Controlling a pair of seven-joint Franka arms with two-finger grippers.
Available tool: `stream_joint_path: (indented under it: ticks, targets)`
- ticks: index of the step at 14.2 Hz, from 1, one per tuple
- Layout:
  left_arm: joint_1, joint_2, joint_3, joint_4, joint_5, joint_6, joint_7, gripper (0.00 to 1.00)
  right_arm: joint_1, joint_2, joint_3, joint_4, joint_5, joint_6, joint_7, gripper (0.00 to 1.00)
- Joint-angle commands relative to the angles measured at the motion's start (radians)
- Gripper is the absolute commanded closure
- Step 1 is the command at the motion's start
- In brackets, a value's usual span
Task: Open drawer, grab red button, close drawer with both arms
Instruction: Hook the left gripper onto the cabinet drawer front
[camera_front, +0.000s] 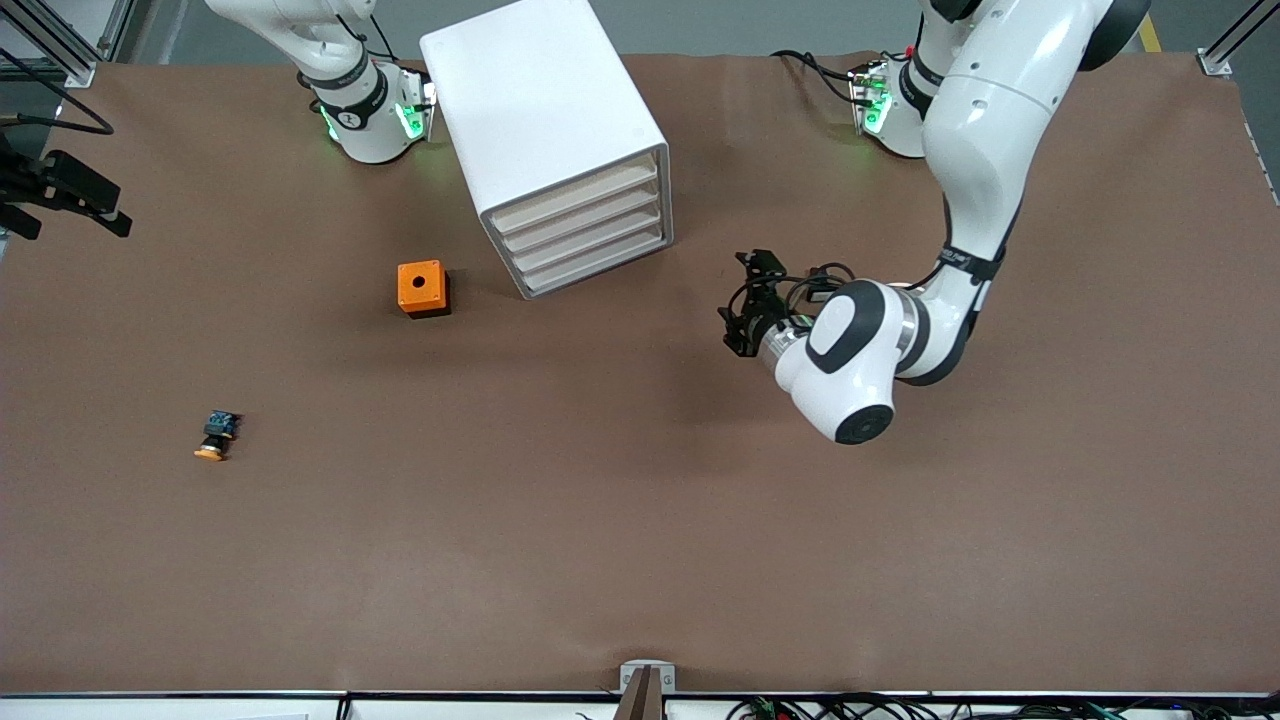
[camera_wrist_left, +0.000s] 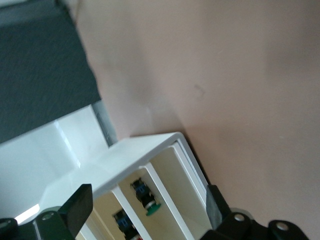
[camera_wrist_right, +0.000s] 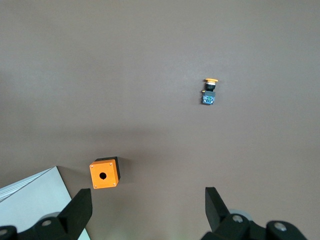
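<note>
Yellow-capped button (camera_front: 214, 437) lies unused on table (camera_front: 600, 520); left hand (camera_front: 745, 305), fingers apart, faces cabinet (camera_front: 560, 150) w/ drawers shut, red button partly seen; right hand (camera_wrist_right: 145, 210), apart, waits above orange box (camera_wrist_right: 104, 173).

One cabinet (camera_front: 545, 140); four drawers (camera_front: 585, 225); one orange box (camera_front: 422, 288); one yellow-capped button (camera_front: 215, 437).

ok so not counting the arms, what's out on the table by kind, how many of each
cabinet: 1
orange box: 1
button, yellow-orange cap: 1
total: 3
</note>
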Motion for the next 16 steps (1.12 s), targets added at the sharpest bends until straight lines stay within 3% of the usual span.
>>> stream_joint_path:
  ticks: [1,7,11,12,14,16]
  targets:
    - [-0.020,0.062,-0.005,0.057,-0.071,-0.027,-0.119,0.00,-0.008,-0.014,0.003,-0.009,-0.011,-0.003,-0.012,0.00]
    - [-0.112,0.120,-0.005,0.061,-0.236,-0.078,-0.289,0.00,-0.006,-0.012,0.003,-0.006,-0.011,0.000,-0.012,0.00]
    - [-0.159,0.148,-0.003,0.061,-0.289,-0.078,-0.297,0.00,-0.006,-0.012,0.003,-0.006,-0.013,-0.001,-0.012,0.00]
    - [-0.163,0.156,-0.003,0.061,-0.290,-0.078,-0.298,0.03,-0.005,-0.012,0.005,-0.006,-0.013,-0.001,-0.012,0.00]
    - [-0.164,0.160,-0.003,0.060,-0.293,-0.078,-0.297,0.26,-0.003,-0.012,0.005,-0.006,-0.013,-0.001,-0.012,0.00]
    - [-0.190,0.156,-0.005,0.055,-0.293,-0.081,-0.298,0.36,-0.003,-0.012,0.006,-0.004,-0.013,-0.001,-0.012,0.00]
